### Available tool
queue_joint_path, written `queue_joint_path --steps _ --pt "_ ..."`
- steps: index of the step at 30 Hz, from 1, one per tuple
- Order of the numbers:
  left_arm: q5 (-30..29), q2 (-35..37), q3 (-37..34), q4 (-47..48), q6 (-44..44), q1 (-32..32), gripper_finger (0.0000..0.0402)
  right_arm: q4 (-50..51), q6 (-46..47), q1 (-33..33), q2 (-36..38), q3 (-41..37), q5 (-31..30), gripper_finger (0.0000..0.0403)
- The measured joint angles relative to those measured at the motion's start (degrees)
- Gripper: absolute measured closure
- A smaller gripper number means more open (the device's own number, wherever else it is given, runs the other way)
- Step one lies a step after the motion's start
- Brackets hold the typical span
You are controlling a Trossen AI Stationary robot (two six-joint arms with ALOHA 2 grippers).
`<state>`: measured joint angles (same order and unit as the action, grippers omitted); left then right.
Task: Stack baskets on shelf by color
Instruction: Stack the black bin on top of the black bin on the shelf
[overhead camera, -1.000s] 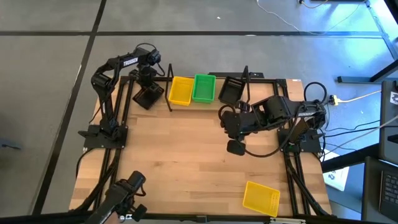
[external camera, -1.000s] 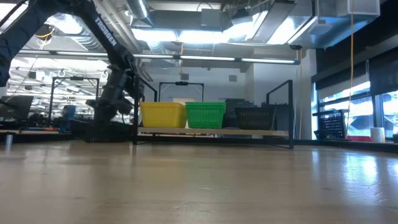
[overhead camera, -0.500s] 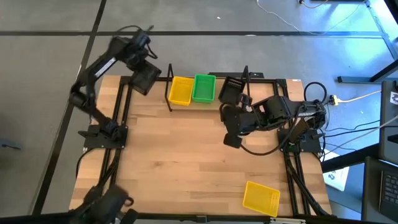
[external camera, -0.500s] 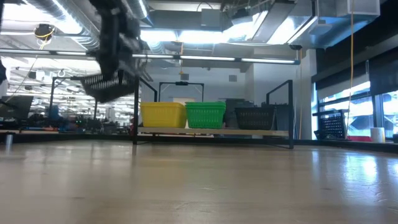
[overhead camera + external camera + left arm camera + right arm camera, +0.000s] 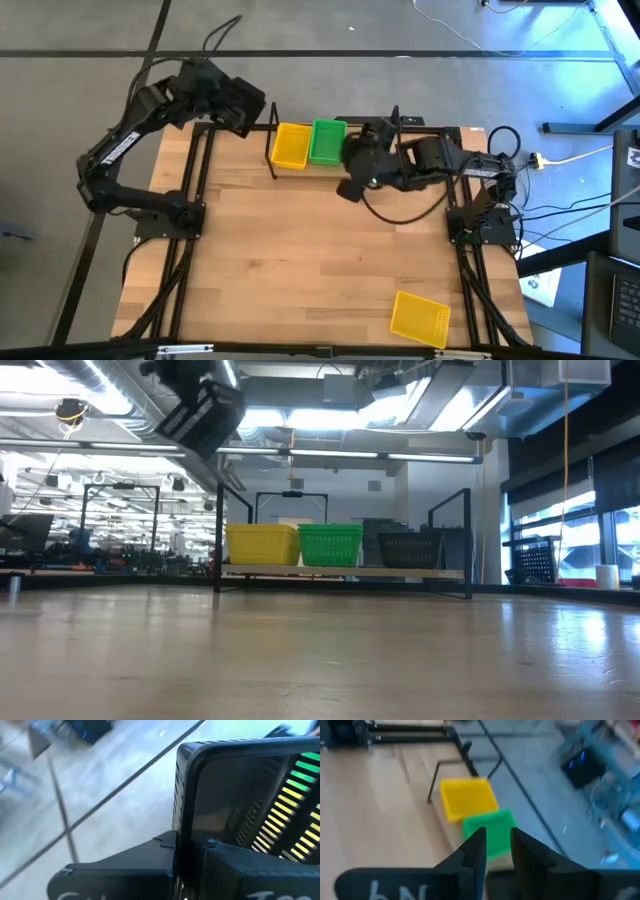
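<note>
My left gripper [image 5: 228, 98] is raised high over the table's far left corner, shut on a black basket [image 5: 245, 104] that shows tilted near the top of the low view [image 5: 203, 412]. The shelf [image 5: 340, 572] stands along the far edge. A yellow basket [image 5: 291, 146], a green basket [image 5: 327, 141] and a black basket [image 5: 410, 548] sit in a row on its board. My right arm covers that black one from above. My right gripper [image 5: 350, 186] hovers empty by the shelf's right half, its fingers a little apart. Another yellow basket [image 5: 419, 318] lies flat near the table's near right corner. My left gripper [image 5: 190, 852] pinches one side wall of the black basket at its rim [image 5: 181, 827] between the two fingers. The basket [image 5: 240, 795] is lifted clear of the table and the shelf, and it sticks out beyond the fingers, tipped at a slant.
Thin black shelf posts [image 5: 272, 140] rise at the rack's ends. The arms' bases and black frame bars [image 5: 185, 215] run along both table sides. Bare wood [image 5: 300, 260] spreads across the middle and near left.
My left gripper has carried the black basket up from the table beside the shelf's left end to high above the far left corner, and the basket has tipped from level to a slant. My right gripper has swung toward the far edge and left, toward the shelf.
</note>
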<state>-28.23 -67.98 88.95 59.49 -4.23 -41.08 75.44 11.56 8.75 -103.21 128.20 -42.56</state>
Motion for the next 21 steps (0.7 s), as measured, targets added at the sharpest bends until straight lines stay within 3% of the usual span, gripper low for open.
queue_joint_path --steps 6,9,16,21 --pt "-2.82 0.63 0.0 -2.34 0.68 7.1 0.0401 -18.29 -20.91 -2.55 -1.64 -0.02 2.54 0.0315" --pt "-5.76 0.65 0.0 -2.59 0.7 10.0 0.0402 -23.65 -24.32 -3.97 -3.15 -0.02 2.58 0.0315" --pt "-5.82 -0.73 -0.03 -5.0 0.64 15.91 0.0402 -35.8 -29.97 -7.44 -7.55 -0.04 2.66 0.0315" --pt "-5.78 -1.14 -0.06 -6.72 -0.59 17.68 0.0401 -42.32 -31.15 -9.03 -9.42 -0.11 6.25 0.0315"
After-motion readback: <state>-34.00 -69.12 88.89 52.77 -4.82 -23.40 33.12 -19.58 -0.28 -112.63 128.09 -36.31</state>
